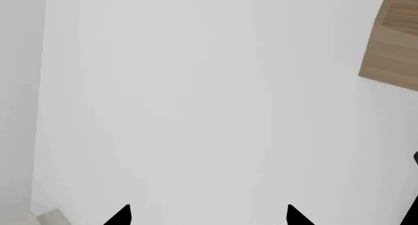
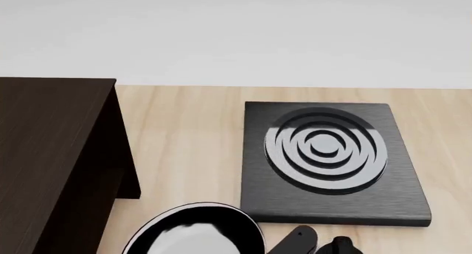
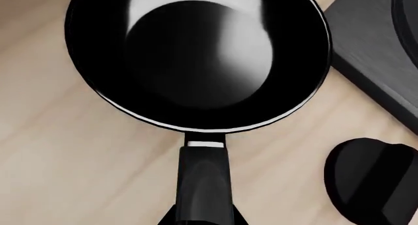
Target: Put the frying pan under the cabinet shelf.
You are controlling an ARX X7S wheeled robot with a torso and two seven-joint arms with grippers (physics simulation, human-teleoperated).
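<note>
The frying pan is a round, glossy black pan with a thin silvery rim; it lies over the light wooden counter. Its black handle runs straight back between the jaws of my right gripper, which hug it on both sides. In the head view the frying pan shows at the bottom edge, just right of the cabinet shelf, a big dark brown wooden cabinet on the left. My left gripper stands open with nothing between its fingertips and faces a plain white wall.
A square black burner plate with concentric rings sits to the right of the pan, close to its rim. A dark rounded shape lies just in front of the plate. A white wall bounds the counter's far edge.
</note>
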